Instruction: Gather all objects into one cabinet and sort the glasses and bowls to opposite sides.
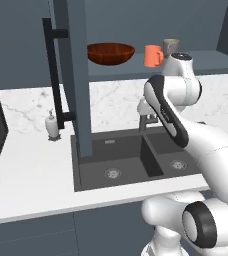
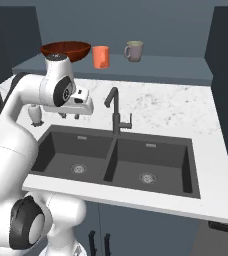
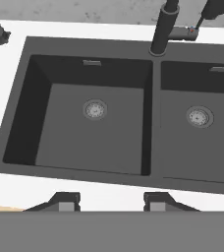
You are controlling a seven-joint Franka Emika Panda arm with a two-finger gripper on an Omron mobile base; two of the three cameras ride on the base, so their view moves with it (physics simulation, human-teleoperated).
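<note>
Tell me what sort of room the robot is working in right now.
A kitchen: a double-basin dark sink with a black faucet set in a white marble counter, and a wall cabinet shelf above.

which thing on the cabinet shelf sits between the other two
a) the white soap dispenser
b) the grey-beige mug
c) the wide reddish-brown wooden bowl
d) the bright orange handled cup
d: in both base views the bright orange handled cup stands on the dark slate-blue cabinet shelf with the wide reddish-brown wooden bowl on one side and the grey-beige mug on the other.
</note>
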